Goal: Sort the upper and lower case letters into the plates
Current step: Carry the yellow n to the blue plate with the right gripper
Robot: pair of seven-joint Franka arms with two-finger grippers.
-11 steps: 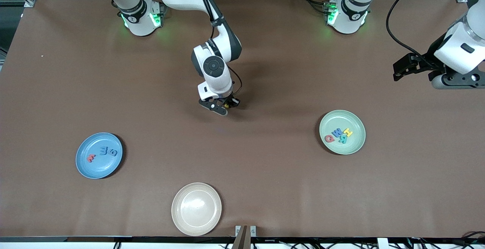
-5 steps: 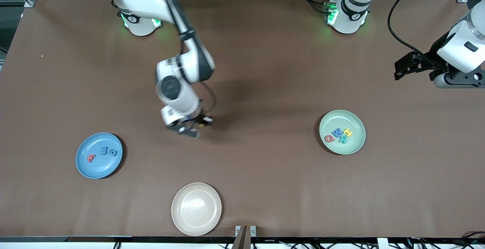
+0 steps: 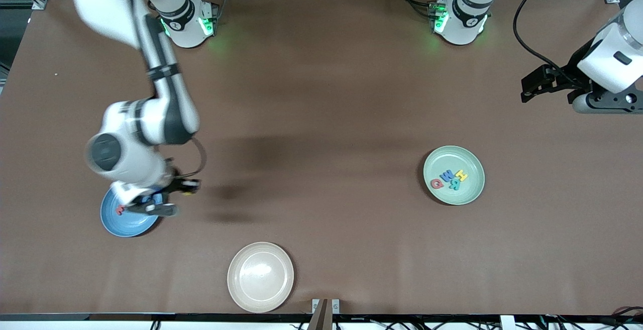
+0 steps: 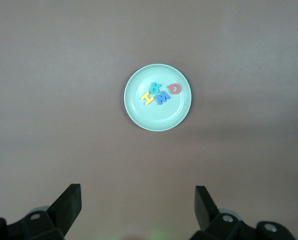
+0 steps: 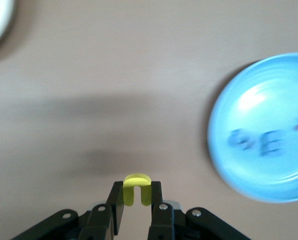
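At the lower left of the front view, our right gripper (image 3: 168, 200) hangs over the table just beside the blue plate (image 3: 116, 223), its fingers clamped on a small yellow letter (image 5: 137, 189) shaped like a lowercase n or u. The blue plate already holds a red letter (image 3: 119, 210) and two blue ones, partly hidden under the wrist. We judge the step in hand to be carrying this letter to that plate. To do it well, we should bring the gripper over the plate's bare part, clear of the letters lying there, lower it close, then let go so the piece does not bounce over the rim. The cream plate (image 3: 260, 277) sits empty at bottom centre. At mid right, the green plate (image 3: 471, 192) holds four capitals (image 3: 452, 179). At the upper right our left gripper (image 4: 137, 206) waits, jaws wide and empty, above the table.
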